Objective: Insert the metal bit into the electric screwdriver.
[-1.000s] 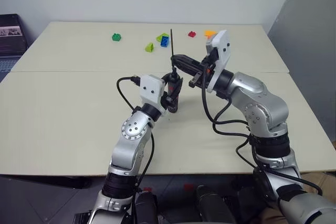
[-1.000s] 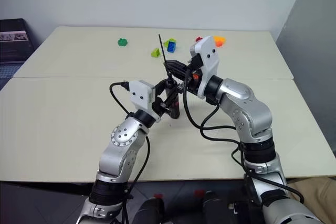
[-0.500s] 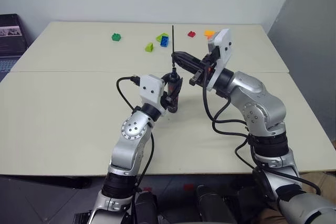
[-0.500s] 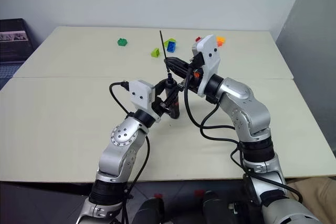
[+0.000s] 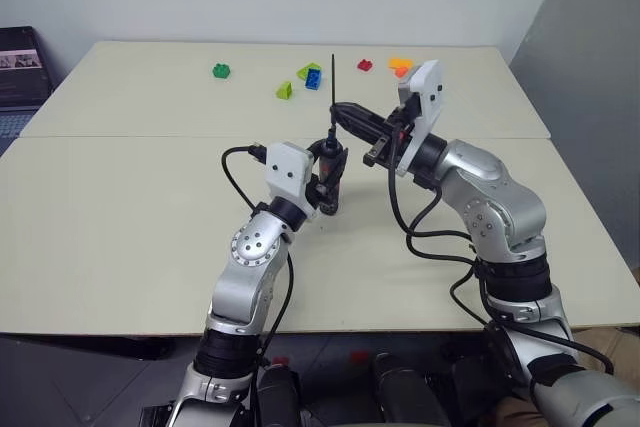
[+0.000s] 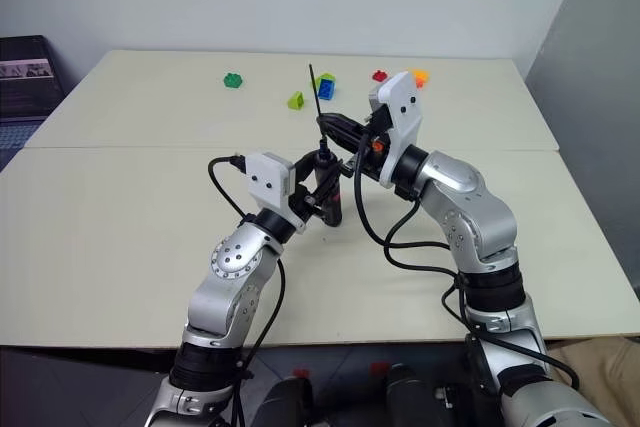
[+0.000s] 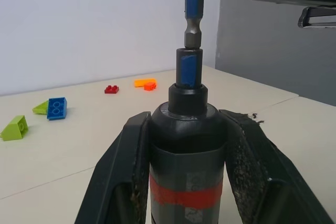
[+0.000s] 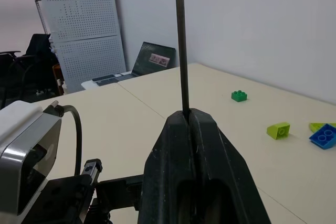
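Item one: the slim black pen-shaped electric screwdriver with a red band is held upright at the centre of the left eye view, clamped between the closed black fingers of the left gripper, above the pale worktop.

Item two: the thin grey metal bit is pinched upright in the fully closed right gripper, just above the screwdriver, its long shaft rising past the fingers.

Progress: both parts are lifted and brought together. In the left wrist view the bit's hexagonal lower end is seen at the mouth of the screwdriver's collar; full seating cannot be told. Pushing home and release are judged outstanding.

Sundries: small coloured plastic bricks are noted at the upper centre of the worktop.
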You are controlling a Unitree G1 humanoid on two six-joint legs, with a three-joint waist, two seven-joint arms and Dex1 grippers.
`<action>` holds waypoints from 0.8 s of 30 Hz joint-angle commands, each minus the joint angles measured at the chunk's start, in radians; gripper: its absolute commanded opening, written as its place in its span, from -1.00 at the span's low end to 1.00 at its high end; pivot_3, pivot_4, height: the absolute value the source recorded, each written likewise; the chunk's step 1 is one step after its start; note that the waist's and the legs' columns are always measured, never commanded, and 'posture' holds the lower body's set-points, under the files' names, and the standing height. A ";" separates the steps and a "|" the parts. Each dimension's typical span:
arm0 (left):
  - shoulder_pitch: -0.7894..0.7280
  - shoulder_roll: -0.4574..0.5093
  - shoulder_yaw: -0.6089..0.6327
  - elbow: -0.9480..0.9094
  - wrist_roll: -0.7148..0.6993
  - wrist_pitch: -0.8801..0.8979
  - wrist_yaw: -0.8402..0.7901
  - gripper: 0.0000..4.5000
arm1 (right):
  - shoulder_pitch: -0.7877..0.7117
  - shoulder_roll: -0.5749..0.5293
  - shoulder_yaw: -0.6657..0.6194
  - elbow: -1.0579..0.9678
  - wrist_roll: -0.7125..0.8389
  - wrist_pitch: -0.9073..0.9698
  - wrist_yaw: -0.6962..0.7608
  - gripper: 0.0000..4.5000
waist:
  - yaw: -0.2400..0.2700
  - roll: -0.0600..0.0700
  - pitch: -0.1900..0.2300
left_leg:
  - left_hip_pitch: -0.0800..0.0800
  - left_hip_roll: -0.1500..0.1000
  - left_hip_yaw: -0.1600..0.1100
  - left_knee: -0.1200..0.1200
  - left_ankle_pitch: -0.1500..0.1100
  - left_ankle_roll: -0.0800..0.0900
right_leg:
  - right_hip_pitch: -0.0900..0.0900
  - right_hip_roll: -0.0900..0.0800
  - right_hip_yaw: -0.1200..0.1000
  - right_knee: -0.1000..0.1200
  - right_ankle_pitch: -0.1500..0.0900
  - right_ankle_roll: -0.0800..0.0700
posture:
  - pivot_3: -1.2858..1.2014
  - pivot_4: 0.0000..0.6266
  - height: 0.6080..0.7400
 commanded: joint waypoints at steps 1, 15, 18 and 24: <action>-0.001 0.005 0.006 -0.021 0.001 0.003 -0.004 -0.27 | -0.002 0.003 0.013 -0.041 0.007 -0.010 0.011 -1.00 | 0.000 0.000 0.000 | 0.000 0.000 0.000 0.000 0.000 0.000 | 0.000 0.000 0.000 0.000 0.000 0.000 | 0.03 -0.52 1.00; 0.001 0.003 0.005 -0.022 0.003 0.003 -0.007 -0.27 | -0.008 -0.029 0.027 -0.022 0.011 0.047 0.021 -1.00 | 0.000 0.000 0.000 | 0.000 0.000 0.000 0.000 0.000 0.000 | 0.000 0.000 0.000 0.000 0.000 0.000 | 0.03 -0.52 1.00; 0.001 0.002 0.005 -0.024 0.003 0.003 -0.007 -0.27 | -0.015 -0.038 0.028 -0.023 0.025 0.079 0.036 -1.00 | 0.000 0.000 0.000 | 0.000 0.000 0.000 0.000 0.000 0.000 | 0.000 0.000 0.000 0.000 0.000 0.000 | 0.03 -0.52 1.00; 0.001 0.003 0.003 -0.022 0.004 0.002 -0.010 -0.27 | -0.047 -0.055 0.023 -0.005 0.043 0.129 0.053 -1.00 | 0.000 0.000 -0.001 | 0.000 0.000 0.000 0.000 0.000 0.000 | 0.000 0.000 0.000 0.000 0.000 0.000 | 0.03 -0.52 1.00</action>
